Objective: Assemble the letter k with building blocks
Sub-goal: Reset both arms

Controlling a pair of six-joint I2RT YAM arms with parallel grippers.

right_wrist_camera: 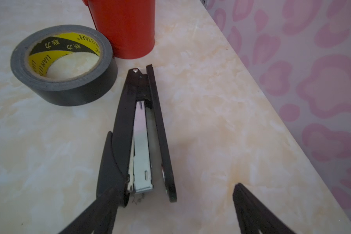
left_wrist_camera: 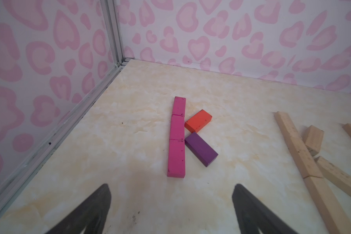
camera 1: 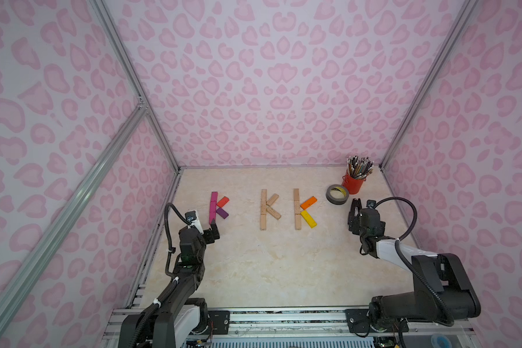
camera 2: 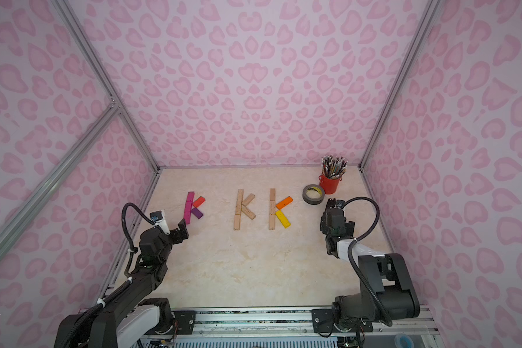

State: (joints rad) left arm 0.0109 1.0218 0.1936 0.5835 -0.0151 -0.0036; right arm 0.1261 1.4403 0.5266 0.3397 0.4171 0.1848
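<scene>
Left claw (left_wrist_camera: 171,188): spread wide, empty, moving just at 6 o'clock of the magenta spine (camera 1: 213,208). Leftmost K: that spine, red block (camera 1: 222,202) at 2 o'clock of its middle, purple block (camera 1: 222,213) at 4 o'clock. Centre: plain wooden K (camera 1: 263,209), all pieces flat. Next along: wooden spine (camera 1: 297,209), orange block (camera 1: 309,202) at 2 o'clock, yellow block (camera 1: 309,218) at 4 o'clock. Judged complete, three letters over. Further along: grey tape roll (camera 1: 337,194), red cup (camera 1: 353,182) of pencils at its 1 o'clock. Right claw (right_wrist_camera: 180,188): spread wide, gripping nothing, at 5 o'clock of the roll, well apart from every block. Hazards: any push toward 12 o'clock by the left claw likely to shove the magenta spine out of line, slanted blocks with it; any closing of the right claw likely to catch the stapler (right_wrist_camera: 142,141) lying between its fingers. Only from the left wrist: seams dividing the magenta spine into three blocks, purple corner touching it. Clear only from the right wrist: the stapler, on its side beside the roll, partly visible beside the black claw in both top views. Only in the top views: all three letters together.
</scene>
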